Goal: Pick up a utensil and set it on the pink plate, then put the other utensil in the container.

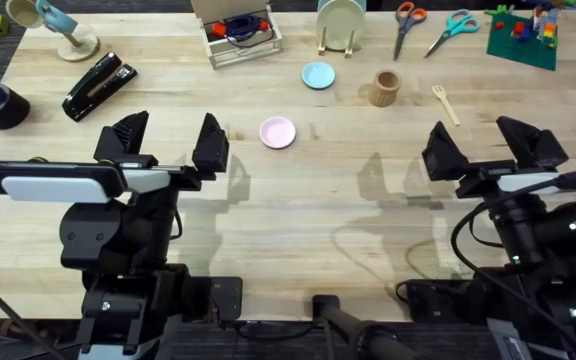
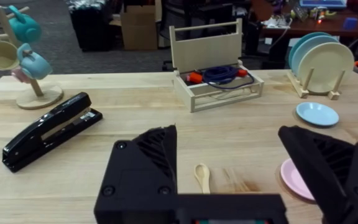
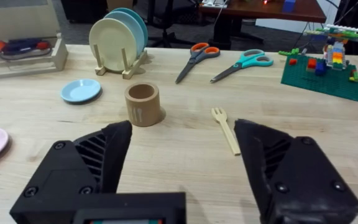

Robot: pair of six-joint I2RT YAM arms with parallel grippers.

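Hovering over the near side of the bench (image 1: 298, 215) with both arms. My left gripper (image 1: 168, 140) has its fingers spread wide with nothing in them, and my right gripper (image 1: 493, 150) is the same, wide open and empty.

Through the left wrist camera, a little wooden spoon (image 2: 202, 177) lies flat on the wood right between my left fingers, not touching either one. The pink plate (image 1: 277, 132) sits just beside that gripper, toward the middle of the bench, with nothing on it.

Out past my right gripper is the small wooden fork (image 1: 445, 104), lying flat with its tines pointing away from me. The tan cup (image 1: 385, 88) stands upright near it, toward the middle, the two clearly apart.

Farther back there's a light-blue plate (image 1: 318, 75), and a black stapler (image 1: 99, 86) over on the left. Along the far edge are a mug tree (image 1: 65, 30), a wooden crate (image 1: 236, 30), a plate rack (image 1: 340, 25), two pairs of scissors (image 1: 430, 28) and a green brick board (image 1: 524, 35).
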